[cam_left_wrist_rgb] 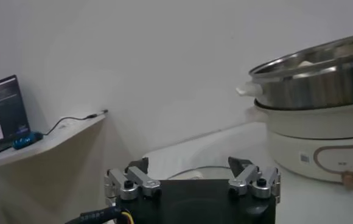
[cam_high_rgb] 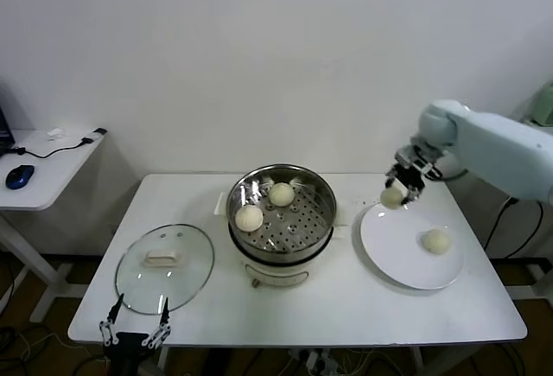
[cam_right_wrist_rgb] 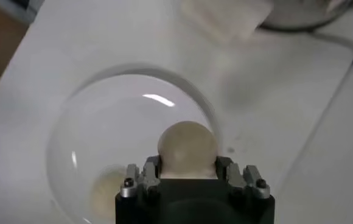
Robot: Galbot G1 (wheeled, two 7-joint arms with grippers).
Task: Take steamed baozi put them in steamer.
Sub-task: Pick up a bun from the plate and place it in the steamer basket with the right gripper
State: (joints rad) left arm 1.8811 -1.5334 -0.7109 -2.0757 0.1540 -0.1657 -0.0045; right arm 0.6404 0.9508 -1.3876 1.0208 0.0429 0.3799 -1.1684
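The steel steamer (cam_high_rgb: 324,196) stands mid-table on its white base; it also shows in the left wrist view (cam_left_wrist_rgb: 313,76). Two cream-white baozi (cam_high_rgb: 249,218) (cam_high_rgb: 281,194) lie on its perforated tray. My right gripper (cam_high_rgb: 396,193) is shut on a third baozi (cam_high_rgb: 392,197), held above the far left edge of the white plate (cam_high_rgb: 397,255); the right wrist view shows this baozi (cam_right_wrist_rgb: 187,149) between the jaws over the plate (cam_right_wrist_rgb: 103,134). A fourth baozi (cam_high_rgb: 435,240) lies on the plate. My left gripper (cam_high_rgb: 136,324) is open and empty at the table's front left edge.
A round glass lid (cam_high_rgb: 164,268) with a white handle lies left of the steamer, just beyond my left gripper. A side desk (cam_high_rgb: 43,164) with a blue mouse (cam_high_rgb: 19,175) stands at the far left.
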